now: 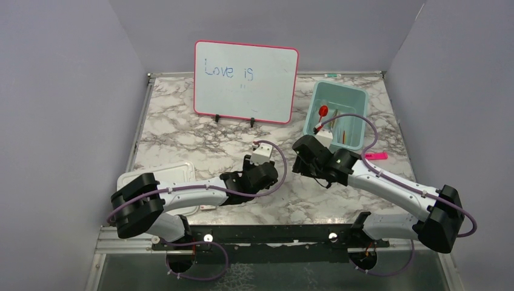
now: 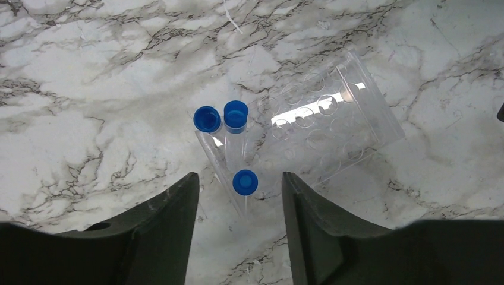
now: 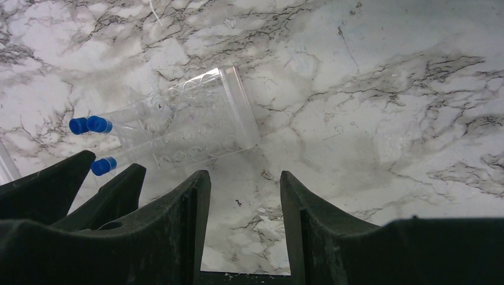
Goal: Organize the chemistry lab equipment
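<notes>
A clear rack (image 2: 333, 119) stands upright on the marble, also seen in the right wrist view as the rack (image 3: 196, 127). Three blue-capped tubes stick out at its end: two caps side by side (image 2: 221, 116) and a third cap (image 2: 245, 181). My left gripper (image 2: 238, 191) is open, with that third cap between its fingertips and a gap on each side. My right gripper (image 3: 245, 181) is open over bare marble just beside the rack. A teal bin (image 1: 357, 100) holds a red-tipped item (image 1: 323, 111) and thin tools (image 1: 344, 132).
A pink-framed whiteboard (image 1: 245, 82) stands at the back centre. A pink marker (image 1: 376, 156) lies right of the bin. A white tray (image 1: 163, 173) sits near the left arm. Grey walls enclose the table on three sides.
</notes>
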Action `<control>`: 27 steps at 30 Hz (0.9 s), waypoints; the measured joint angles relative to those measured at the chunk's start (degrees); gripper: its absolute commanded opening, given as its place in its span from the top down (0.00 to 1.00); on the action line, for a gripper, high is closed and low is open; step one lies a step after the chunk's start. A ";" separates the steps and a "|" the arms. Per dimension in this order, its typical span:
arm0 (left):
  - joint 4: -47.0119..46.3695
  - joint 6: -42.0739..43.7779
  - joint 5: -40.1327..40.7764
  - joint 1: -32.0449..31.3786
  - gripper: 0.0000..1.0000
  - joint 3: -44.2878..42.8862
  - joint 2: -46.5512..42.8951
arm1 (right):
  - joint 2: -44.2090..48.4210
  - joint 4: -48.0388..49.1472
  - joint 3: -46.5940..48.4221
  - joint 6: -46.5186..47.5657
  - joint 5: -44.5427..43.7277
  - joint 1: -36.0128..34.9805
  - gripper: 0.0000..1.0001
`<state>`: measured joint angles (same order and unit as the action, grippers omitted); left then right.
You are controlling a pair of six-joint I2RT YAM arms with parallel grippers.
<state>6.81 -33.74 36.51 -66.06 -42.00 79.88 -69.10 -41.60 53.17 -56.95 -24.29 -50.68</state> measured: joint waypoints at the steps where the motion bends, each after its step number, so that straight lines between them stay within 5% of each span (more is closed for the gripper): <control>1: 0.37 -0.09 0.00 0.00 0.36 0.00 -0.04 | 0.00 0.02 0.00 0.02 0.04 0.00 0.48; 11: 6.34 -0.61 0.09 1.44 0.28 -5.05 -5.77 | -0.33 3.96 0.00 4.39 2.82 0.00 0.48; 19: 7.87 -0.52 -3.76 11.98 0.33 -9.53 -10.95 | -10.19 8.63 4.90 10.86 7.67 0.00 0.64; 27: 13.33 -2.10 -10.78 21.07 0.37 -9.81 -10.78 | -19.89 11.21 12.15 13.49 8.79 0.00 0.66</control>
<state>20.14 -35.83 25.74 -44.99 -51.81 69.10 -88.99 -30.39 65.32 -43.46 -15.51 -50.68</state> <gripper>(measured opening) 0.630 0.344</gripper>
